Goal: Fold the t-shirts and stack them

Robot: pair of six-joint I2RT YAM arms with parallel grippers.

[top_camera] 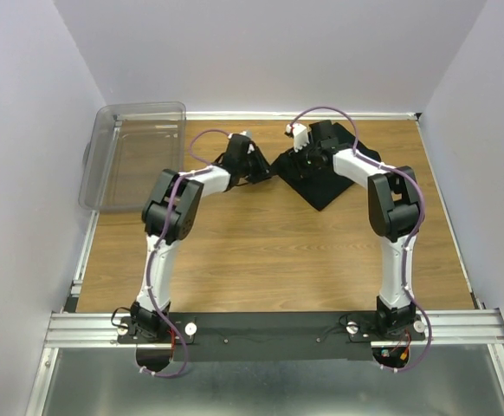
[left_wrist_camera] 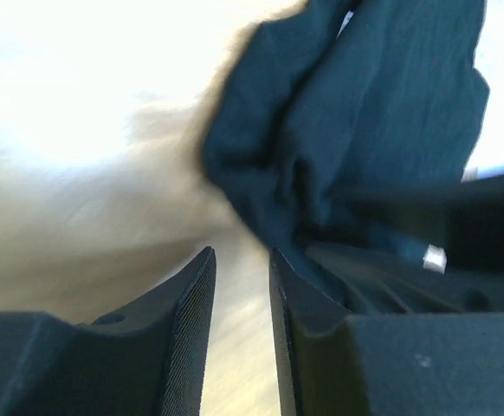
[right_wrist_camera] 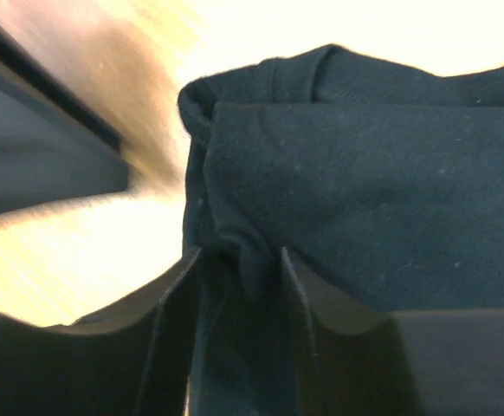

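top external view: the folded black t-shirt [top_camera: 326,182] lies far-centre on the bench [top_camera: 261,251], just right of the left claw [top_camera: 256,166], parted and empty; the right claw [top_camera: 306,161], over it, stands parted around a loose fold.

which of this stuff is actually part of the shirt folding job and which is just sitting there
Part of the job:
- black t-shirt
- left gripper, beside the shirt
- right gripper, a fold of the shirt between its fingers

Just lying about:
- clear plastic bin, far left, nothing touching it
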